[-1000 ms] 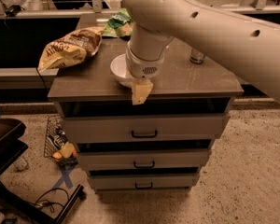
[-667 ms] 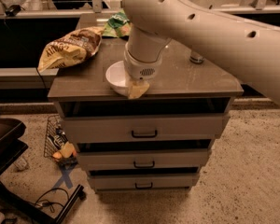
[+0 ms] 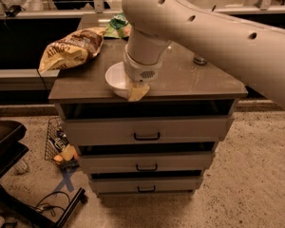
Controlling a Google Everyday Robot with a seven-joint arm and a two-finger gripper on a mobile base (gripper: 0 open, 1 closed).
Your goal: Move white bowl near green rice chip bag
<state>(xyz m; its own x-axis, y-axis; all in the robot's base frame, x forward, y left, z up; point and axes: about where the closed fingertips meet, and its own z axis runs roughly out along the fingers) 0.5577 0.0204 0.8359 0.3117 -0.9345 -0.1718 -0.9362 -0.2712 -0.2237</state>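
Note:
The white bowl (image 3: 115,79) sits near the front edge of the brown cabinet top (image 3: 190,82), partly hidden by my arm. My gripper (image 3: 137,92) is down at the bowl's right rim; one yellowish fingertip (image 3: 138,93) shows at the front edge. The green rice chip bag (image 3: 118,26) lies at the back of the top, behind my wrist and mostly hidden. It is well apart from the bowl.
A large yellow-and-brown chip bag (image 3: 71,49) lies at the left of the top. A drink can (image 3: 198,60) stands at the right, mostly behind my arm. Drawers (image 3: 146,136) face front. A wire basket (image 3: 61,144) and cables lie on the floor at left.
My gripper has come down and moved a little left onto the bowl's rim. The bowl has shifted a little to the left and toward the front edge.

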